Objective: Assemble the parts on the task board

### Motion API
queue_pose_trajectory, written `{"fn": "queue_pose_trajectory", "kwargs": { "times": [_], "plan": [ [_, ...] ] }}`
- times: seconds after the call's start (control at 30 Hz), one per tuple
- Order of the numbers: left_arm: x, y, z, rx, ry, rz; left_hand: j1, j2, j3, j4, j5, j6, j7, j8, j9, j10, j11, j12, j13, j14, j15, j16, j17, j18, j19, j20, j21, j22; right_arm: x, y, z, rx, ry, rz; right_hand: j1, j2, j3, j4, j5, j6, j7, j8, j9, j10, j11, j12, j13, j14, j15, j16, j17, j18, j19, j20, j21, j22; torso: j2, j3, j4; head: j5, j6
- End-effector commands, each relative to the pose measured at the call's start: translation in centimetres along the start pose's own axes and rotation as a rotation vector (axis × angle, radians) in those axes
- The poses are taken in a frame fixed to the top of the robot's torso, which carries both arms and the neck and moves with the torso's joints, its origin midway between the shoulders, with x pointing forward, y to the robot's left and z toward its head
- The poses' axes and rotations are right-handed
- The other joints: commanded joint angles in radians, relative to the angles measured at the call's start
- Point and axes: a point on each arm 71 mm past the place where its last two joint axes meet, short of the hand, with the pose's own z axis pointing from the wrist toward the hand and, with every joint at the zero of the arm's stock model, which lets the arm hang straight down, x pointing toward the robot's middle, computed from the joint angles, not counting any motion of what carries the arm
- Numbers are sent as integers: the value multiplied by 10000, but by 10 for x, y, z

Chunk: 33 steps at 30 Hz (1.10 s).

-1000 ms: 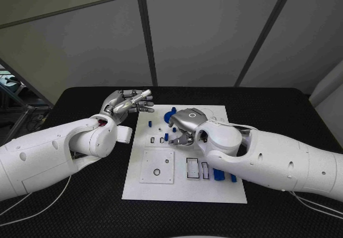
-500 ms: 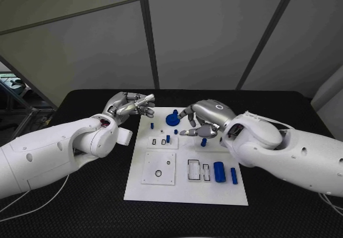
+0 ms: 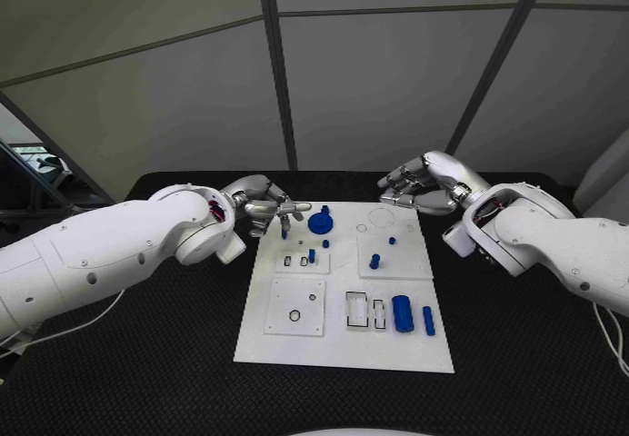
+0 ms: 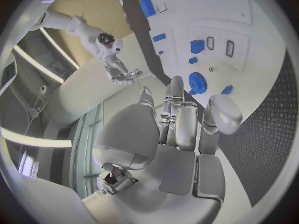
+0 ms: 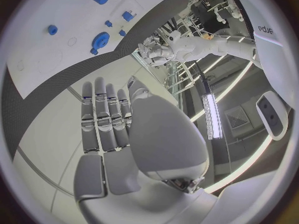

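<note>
The right hand (image 3: 422,184) has lifted off the task board (image 3: 344,350), fingers curled, empty.

One white task board (image 3: 344,338) lies on one black table (image 3: 524,345). On it: one blue gear (image 3: 321,219), one large blue cylinder (image 3: 403,313), one slim blue bar (image 3: 427,320), and about five small blue pegs (image 3: 374,262). Two hands.

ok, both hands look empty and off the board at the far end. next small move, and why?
Probably bring the left hand down over the task board toward the small blue pegs near its back left. Both that hand and the right hand hold nothing, and the pegs are on the left arm's side.
</note>
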Motion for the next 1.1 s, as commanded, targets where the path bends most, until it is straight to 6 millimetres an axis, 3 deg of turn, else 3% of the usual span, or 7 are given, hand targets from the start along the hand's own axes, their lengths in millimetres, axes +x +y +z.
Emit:
{"fn": "queue_pose_trajectory", "kwargs": {
  "times": [0.03,0.13,0.23,0.37,0.5,0.97,1.1],
  "plan": [
    [8,6,6,-2029,1141,2740,184,153,-133,302,-6,-338,-43,810,526,-624,-87,1565,1292,555,24,898,1324,79,114,-40,678,949,-4,0,2,-371,-107,1128,-192,55,-100,-3,29,86,62,-108,-2,99,17,-129,-282,161,34,-286,-231,134,196,4,-327,-261,-124,42,-3,46,-50],
    [12,-3,15,-2328,1372,3365,211,154,-287,444,4,-642,-42,1395,922,-544,-118,2983,2723,663,-70,1274,1715,-2,206,-5,998,1442,-6,-2,3,-345,-182,1117,-221,96,-172,-84,50,109,96,-243,-2,112,37,-242,-484,272,64,-611,-479,132,388,33,-710,-557,-133,37,-14,52,-91],
    [15,-11,24,-2444,1416,3937,280,31,-404,402,-20,-695,-105,1684,1113,-434,-135,3470,3248,735,-97,1461,1913,-42,297,-20,1170,1745,-5,-1,3,-335,-159,1027,-234,119,-201,-122,142,72,138,-314,-8,-10,83,-338,-489,220,119,-796,-604,122,413,64,-916,-703,-121,34,-20,94,-105],
    [18,-17,32,-2594,1397,4415,210,-34,-504,445,-22,-696,-132,1814,1201,-360,-163,3659,3462,762,-118,1523,1978,-68,359,-35,1264,1915,-4,1,4,-353,-132,811,-265,120,-254,-167,213,22,182,-354,-10,-133,132,-419,-489,175,169,-954,-726,119,435,108,-1118,-846,-108,34,-31,114,-118],
    [21,-20,38,-2781,1442,4862,-40,-55,-650,497,-30,-726,-156,1936,1290,-285,-185,3838,3673,781,-138,1565,2024,-103,441,-54,1379,2123,-3,2,4,-313,-182,713,-309,103,-307,-182,233,-7,208,-364,-12,-180,162,-446,-486,159,198,-1010,-786,119,453,129,-1215,-915,-96,14,8,66,-154],
    [36,-27,51,-3139,1996,5483,-436,-127,-854,515,-203,-776,-192,2145,1456,-230,-214,4016,3897,786,-162,1569,2037,-137,515,-77,1496,2347,-1,1,7,-133,-181,674,-446,81,-479,-239,356,-116,308,-366,-11,-342,252,-489,-480,54,285,-1060,-977,118,516,194,-1494,-1117,-73,18,-12,47,-285],
    [39,-26,53,-3286,2190,5601,-492,-116,-868,510,-288,-777,-203,2198,1501,-208,-222,4061,3955,786,-168,1571,2040,-147,541,-81,1529,2410,0,1,8,-107,-122,688,-441,99,-499,-276,465,-119,319,-353,-6,-368,261,-484,-478,33,293,-1056,-1027,121,538,206,-1564,-1168,-70,1,-14,53,-323]
  ]
}}
